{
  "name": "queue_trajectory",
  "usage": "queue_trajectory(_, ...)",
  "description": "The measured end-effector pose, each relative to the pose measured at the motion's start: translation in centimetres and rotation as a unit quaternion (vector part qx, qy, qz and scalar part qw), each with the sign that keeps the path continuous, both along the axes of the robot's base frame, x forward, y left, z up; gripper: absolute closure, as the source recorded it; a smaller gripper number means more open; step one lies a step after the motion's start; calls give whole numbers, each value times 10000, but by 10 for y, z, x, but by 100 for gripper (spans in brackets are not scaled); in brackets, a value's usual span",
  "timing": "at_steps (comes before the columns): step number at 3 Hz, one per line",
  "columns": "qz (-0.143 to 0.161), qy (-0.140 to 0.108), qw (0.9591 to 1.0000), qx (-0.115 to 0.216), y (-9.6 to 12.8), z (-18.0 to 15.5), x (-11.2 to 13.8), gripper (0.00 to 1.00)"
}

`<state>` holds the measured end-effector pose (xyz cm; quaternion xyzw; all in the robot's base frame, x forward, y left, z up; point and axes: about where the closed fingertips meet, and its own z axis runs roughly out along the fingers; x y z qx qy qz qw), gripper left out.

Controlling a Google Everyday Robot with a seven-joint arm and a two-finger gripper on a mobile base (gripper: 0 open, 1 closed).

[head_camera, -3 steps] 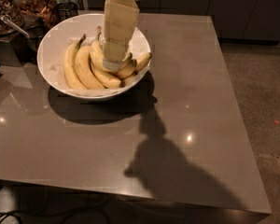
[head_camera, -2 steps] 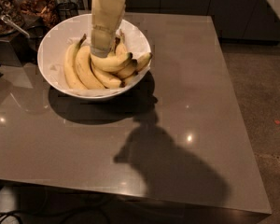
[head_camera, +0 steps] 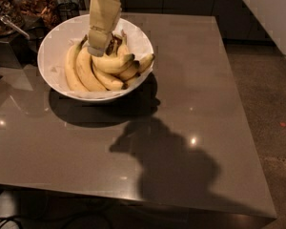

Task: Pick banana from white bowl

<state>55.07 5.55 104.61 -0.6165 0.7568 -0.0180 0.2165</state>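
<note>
Gripper [head_camera: 96, 50] is above the white bowl [head_camera: 55, 46], with your beige arm segment [head_camera: 105, 11] dropping in steeply from the top edge of the view and leaning a little left on the way down. Its lower end hovers over the pile of fruit, at the left, stem end of the topmost banana [head_camera: 113, 64]. Whether it has closed on anything, you cannot tell: the end of the tool blends into the yellow beneath it.

That top banana lies across the heap, curving to the right, its dark tip pointing toward the bowl's right side. It rests on the other bananas [head_camera: 86, 73]. Two long ones run along the left side of the bowl, and more fan out to the right with their dark tips up near the right rim.

You've got the bowl on the far left part of the grey-brown table [head_camera: 205, 80], close to the back edge, throwing a dark shadow on the near side. A big robot shadow [head_camera: 171, 171] spreads over the near middle of the tabletop. Beyond the far left corner stand dark containers [head_camera: 19, 4] with brownish contents, and a metal handle [head_camera: 13, 26] sticks out beside them. Floor [head_camera: 267, 104] shows on the right.
</note>
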Motion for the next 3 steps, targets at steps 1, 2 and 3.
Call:
queue_trajectory(1, -242, 88, 9997, -44, 6, -12, 9, 11)
queue_trajectory(2, -443, 206, 9987, -123, 13, -25, 18, 29)
queue_trajectory(3, -575, 323, 9977, -181, 17, -37, 22, 35)
